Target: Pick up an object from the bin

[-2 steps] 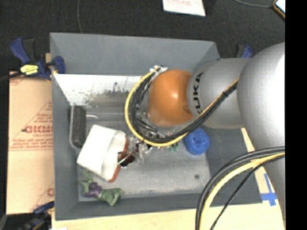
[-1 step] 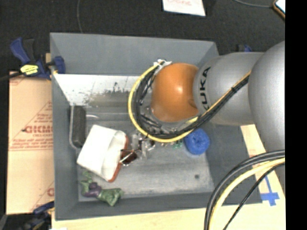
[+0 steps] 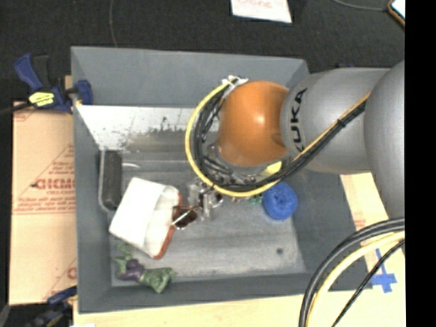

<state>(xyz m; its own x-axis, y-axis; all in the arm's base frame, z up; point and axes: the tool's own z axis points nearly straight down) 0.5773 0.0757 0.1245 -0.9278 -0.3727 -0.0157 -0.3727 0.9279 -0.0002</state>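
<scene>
In the middle of the frame, the pincer (image 3: 202,205) sits low in the bin (image 3: 238,251), under the orange cover (image 3: 248,121) on the arm (image 3: 354,121). Spread or pressed together: can't tell, since the cover and the yellow-black cables (image 3: 194,125) looped round it hide most of the tooling. Whether anything is pinched: can't tell either.

Nearest thing: a small red-brown piece (image 3: 182,216), touching or just beside the pincer at its lower left. Can't tell whether it is a separate item or part of the white block (image 3: 139,213) next to it. That block lies tilted in the left-centre of the bin floor, with an orange-brown edge along its lower right side. Its right corner is just beside the pincer.

Rest of the bin:
- blue ball (image 3: 280,201), rough-looking, right of the pincer, near it but apart, just below the cables
- dark bar (image 3: 110,180), upright in the frame, at the left wall, just above-left of the white block
- green-purple toy (image 3: 142,271), lower left corner of the floor, just below the block, well apart from the pincer

Arm comes in from the right edge and covers the upper right part of the bin. Left of the cover, the bin's far wall shows pale and scuffed.
</scene>
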